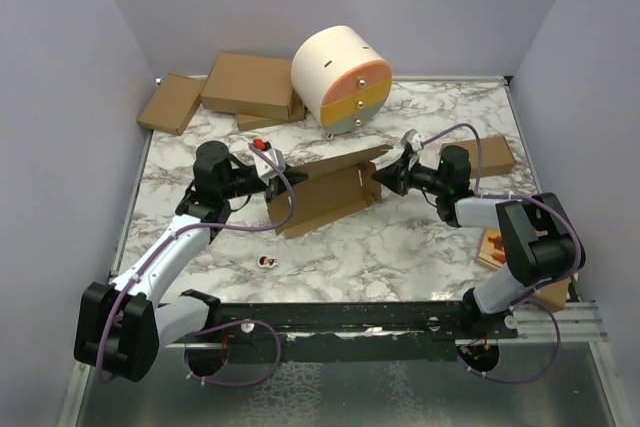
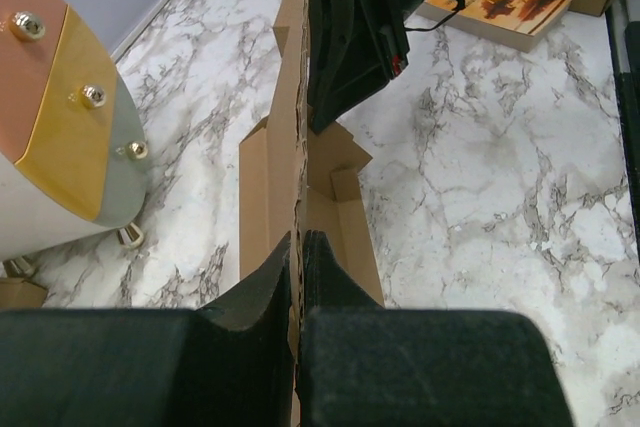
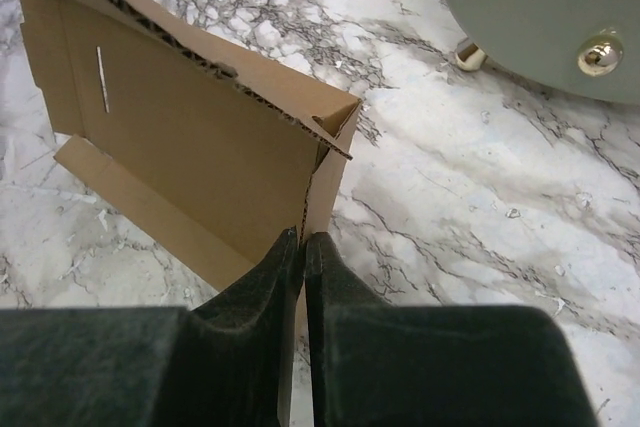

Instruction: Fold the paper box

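The paper box [image 1: 325, 195] stands half-raised on edge near the middle of the marble table [image 1: 400, 247] — a brown cardboard sheet with one broad panel upright, a narrow slit cut in it, and a long flap angled out along its foot. The left gripper [image 2: 298, 247] is pinched tight on the box's left end, the thin cardboard edge running up between its fingers. The right gripper [image 3: 302, 242] is slightly open on the opposite end, its fingers astride the folded corner just below where two flaps meet. The two grippers face each other across the box. Behind it stands a round white drawer unit [image 1: 340, 77] with pink, yellow and grey fronts. Flat brown cartons [image 1: 250, 85] lie piled at the back left, another carton [image 1: 490, 154] sits behind the right arm, and an orange-covered book [image 1: 495, 247] lies near the table's right edge. A small sticker [image 1: 265, 263] lies in front of the box.
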Controlling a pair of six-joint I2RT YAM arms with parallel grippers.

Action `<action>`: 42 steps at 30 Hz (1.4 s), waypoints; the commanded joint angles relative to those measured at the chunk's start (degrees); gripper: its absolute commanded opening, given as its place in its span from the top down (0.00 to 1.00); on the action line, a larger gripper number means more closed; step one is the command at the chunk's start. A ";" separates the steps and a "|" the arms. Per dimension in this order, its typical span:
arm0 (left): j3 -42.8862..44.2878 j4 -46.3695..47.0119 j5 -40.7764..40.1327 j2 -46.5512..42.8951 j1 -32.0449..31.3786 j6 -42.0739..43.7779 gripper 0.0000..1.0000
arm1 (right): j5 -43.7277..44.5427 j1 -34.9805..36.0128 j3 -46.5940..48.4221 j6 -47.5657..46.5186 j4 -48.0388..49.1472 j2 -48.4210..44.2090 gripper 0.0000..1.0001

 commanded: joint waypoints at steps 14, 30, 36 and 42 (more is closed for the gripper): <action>-2.35 -5.74 -3.64 -1.71 -3.73 3.75 1.00 | -11.58 1.09 2.20 5.88 -0.64 2.54 0.85; -2.45 -5.84 -6.18 -2.55 -3.71 3.91 1.00 | -21.72 -2.53 6.93 12.34 -5.62 6.27 0.75; -2.44 -5.70 -7.47 -2.94 -3.66 3.93 1.00 | -26.65 -4.02 9.33 15.11 -9.47 7.11 0.67; -2.65 -5.68 -8.13 -3.37 -3.72 4.13 1.00 | -28.81 -5.86 10.44 18.81 -9.06 6.55 0.61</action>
